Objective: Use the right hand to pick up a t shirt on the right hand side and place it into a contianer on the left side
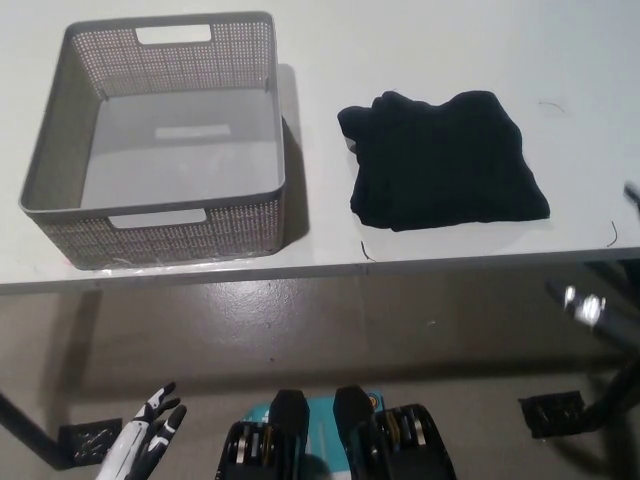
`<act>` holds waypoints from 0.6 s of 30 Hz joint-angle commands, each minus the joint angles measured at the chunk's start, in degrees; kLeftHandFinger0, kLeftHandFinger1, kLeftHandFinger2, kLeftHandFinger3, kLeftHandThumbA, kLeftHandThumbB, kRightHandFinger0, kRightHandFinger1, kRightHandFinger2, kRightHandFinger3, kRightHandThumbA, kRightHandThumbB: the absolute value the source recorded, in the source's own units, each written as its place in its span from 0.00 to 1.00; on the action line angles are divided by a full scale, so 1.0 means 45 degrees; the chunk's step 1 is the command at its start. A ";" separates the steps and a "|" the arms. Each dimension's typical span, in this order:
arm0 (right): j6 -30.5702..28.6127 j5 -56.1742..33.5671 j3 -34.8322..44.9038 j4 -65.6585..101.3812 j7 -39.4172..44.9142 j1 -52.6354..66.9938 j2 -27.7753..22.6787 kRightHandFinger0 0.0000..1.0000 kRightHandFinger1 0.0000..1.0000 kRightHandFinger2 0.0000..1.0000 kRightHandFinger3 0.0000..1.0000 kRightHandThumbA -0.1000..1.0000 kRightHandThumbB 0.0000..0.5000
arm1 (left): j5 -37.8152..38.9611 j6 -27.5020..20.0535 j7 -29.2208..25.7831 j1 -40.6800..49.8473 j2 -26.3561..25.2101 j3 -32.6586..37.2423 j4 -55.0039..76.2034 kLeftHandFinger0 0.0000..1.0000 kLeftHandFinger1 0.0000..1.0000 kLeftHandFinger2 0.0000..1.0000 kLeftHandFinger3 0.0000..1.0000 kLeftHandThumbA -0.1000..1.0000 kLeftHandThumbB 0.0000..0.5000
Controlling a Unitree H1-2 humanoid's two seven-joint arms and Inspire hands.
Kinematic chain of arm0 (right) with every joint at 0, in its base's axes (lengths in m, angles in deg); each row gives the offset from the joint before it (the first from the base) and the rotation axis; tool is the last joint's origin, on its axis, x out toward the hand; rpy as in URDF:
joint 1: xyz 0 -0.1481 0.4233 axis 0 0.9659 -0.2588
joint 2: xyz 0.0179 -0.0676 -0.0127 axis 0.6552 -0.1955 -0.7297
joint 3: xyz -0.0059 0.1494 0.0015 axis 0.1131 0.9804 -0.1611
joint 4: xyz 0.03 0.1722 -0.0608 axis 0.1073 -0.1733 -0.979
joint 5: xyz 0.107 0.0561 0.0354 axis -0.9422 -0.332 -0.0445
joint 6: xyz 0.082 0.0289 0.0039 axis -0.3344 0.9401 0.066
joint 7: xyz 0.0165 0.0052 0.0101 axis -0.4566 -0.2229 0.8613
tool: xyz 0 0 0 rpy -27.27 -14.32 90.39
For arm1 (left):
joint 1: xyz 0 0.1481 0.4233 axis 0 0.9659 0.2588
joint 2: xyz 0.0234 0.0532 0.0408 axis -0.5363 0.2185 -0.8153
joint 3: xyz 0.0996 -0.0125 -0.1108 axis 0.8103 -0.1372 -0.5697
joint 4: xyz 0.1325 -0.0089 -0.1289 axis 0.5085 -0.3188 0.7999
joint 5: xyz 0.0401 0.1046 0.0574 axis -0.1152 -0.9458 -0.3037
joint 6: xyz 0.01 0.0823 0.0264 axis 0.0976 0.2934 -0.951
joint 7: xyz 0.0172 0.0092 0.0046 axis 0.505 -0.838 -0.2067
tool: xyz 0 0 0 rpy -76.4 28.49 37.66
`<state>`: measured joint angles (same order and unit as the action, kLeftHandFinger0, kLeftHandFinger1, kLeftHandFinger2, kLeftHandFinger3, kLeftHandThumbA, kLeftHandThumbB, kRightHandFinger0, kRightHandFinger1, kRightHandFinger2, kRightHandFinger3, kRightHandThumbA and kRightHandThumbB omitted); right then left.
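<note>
Sitting empty, grey basket (150, 215); folded black t-shirt (445, 160) well right.

The right hand (598, 305) was only a blurry smear at the picture's right edge, near the tabletop (420, 50) rim, so I could not tell if it was open or closed. The left hand (148, 440) was cut off by the bottom edge. The tabletop ran off the top and both sides. The black t shirt (445, 160) was folded, hiding its inside layers.
</note>
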<state>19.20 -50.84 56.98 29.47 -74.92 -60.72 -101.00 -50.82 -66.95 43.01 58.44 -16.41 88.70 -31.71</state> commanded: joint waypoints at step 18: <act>0.2623 0.2237 -0.1428 -0.3333 0.0728 -0.3992 -0.0624 1.00 1.00 1.00 1.00 1.00 1.00 | -0.0279 -0.0513 -0.0181 -0.0250 -0.0180 -0.0065 0.0191 0.89 0.84 0.94 1.00 1.00 0.79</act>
<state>28.33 -43.71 52.21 16.05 -73.47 -75.01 -101.97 -51.66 -67.13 43.01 58.29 -16.39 88.71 -31.70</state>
